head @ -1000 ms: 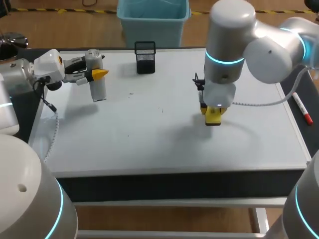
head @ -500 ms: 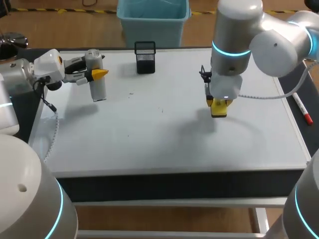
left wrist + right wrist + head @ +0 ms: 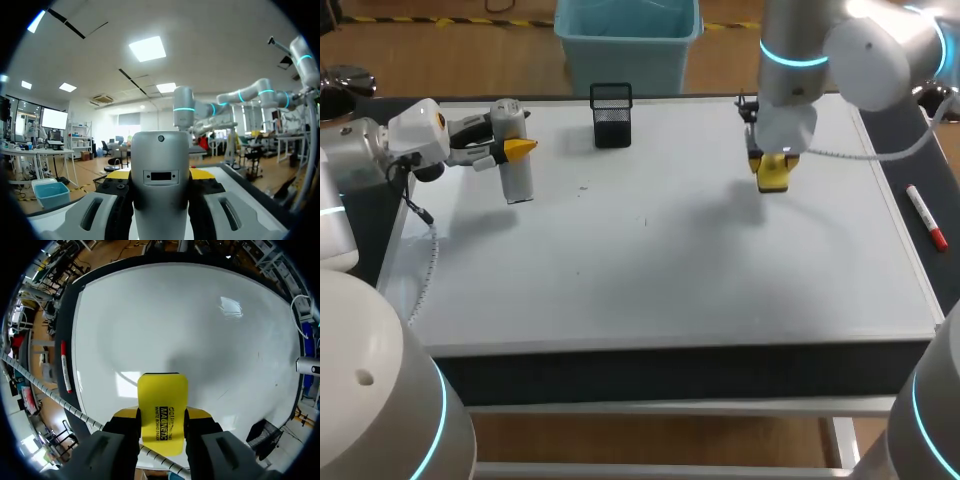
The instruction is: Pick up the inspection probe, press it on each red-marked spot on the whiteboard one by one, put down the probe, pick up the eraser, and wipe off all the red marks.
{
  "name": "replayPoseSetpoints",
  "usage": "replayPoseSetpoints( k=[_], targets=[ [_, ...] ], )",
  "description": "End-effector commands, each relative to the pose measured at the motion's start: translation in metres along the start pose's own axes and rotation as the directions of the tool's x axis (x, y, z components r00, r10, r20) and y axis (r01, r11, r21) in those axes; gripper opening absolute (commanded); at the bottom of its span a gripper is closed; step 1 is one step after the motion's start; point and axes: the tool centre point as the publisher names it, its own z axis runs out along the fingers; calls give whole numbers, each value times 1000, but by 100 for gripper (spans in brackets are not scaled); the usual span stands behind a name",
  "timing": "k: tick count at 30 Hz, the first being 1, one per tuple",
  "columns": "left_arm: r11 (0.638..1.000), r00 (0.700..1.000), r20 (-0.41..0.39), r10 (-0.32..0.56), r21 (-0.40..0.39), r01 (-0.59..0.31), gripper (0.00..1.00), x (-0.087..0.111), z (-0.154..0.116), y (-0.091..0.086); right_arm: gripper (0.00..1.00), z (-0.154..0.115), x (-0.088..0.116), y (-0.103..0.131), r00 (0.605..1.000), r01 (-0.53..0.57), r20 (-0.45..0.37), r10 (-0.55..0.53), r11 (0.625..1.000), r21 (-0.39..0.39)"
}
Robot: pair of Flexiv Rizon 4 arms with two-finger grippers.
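The right gripper [image 3: 161,416] clamps the yellow eraser [image 3: 162,395] over the whiteboard [image 3: 650,260]; the eraser's label bears black print. The left gripper [image 3: 512,147] grips the grey probe [image 3: 516,172].

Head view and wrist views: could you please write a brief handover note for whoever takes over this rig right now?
Left end effector: shut on the grey cylindrical inspection probe, over the left side of the white whiteboard.
Right end effector: shut on the yellow block eraser, over the board's far right part.
Done: no red marks show on the board, only a few faint dark specks.
Left: probe not yet put down; eraser also in hand.
Nearby: black mesh holder at the far edge, red marker pen off the board's right side.
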Motion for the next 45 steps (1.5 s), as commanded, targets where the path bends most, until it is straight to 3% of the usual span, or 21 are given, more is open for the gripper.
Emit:
replayPoseSetpoints(
  k=[1,8,20,45],
  targets=[
    [1000,1000,1,1,1,-1,0,0,0,-1,0,6,-1,-54,1000,-7,-21,6,997,-80],
    [1000,1000,1,1,1,-1,0,0,0,-1,0,10,-3,-98,1000,1,-29,-4,996,-93],
    [1000,1000,1,1,1,-1,0,0,0,-1,0,19,-18,-153,1000,27,3,-27,991,-130],
    [1000,1000,1,1,1,-1,0,0,0,-1,0,38,-43,-184,998,59,9,-58,985,-165]
  ],
)
